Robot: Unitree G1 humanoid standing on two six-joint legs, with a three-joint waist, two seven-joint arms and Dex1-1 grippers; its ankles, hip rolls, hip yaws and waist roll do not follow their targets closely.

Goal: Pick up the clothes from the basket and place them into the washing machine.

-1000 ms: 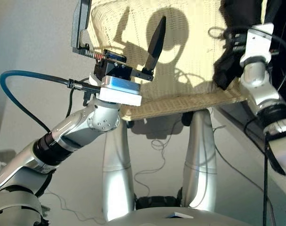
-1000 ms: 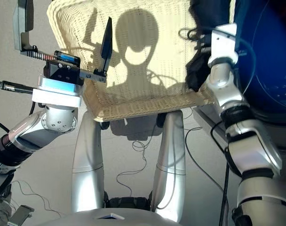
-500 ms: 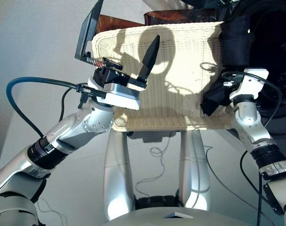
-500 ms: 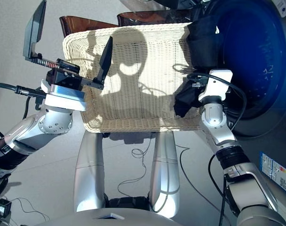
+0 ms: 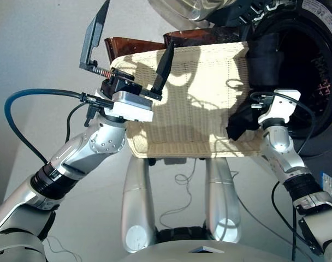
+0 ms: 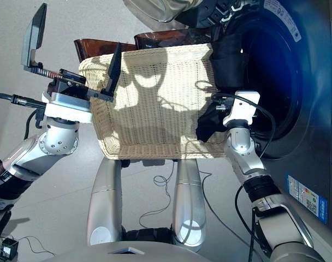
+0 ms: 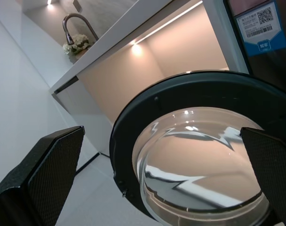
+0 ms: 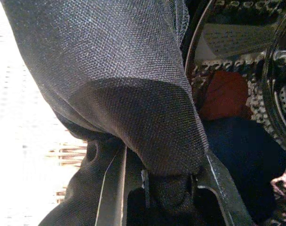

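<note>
Right gripper (image 8: 166,188) is clamped on the black soft garment (image 6: 209,123), which hangs over the right edge of the shallow cream-white wicker basket (image 6: 149,109), just beside the round drum opening of the dark grey front-loading washing machine (image 6: 297,82). Through the right wrist view we see the coral red garment (image 8: 223,94) and the navy blue garment (image 8: 242,146) already lying in the perforated drum.

Left gripper (image 5: 130,54) hovers above the basket's left rim, fingers spread wide and empty.

Our judgement: carry the black piece well past the drum lip before releasing, so no trailing fold catches on the basket rim or door seal.
</note>
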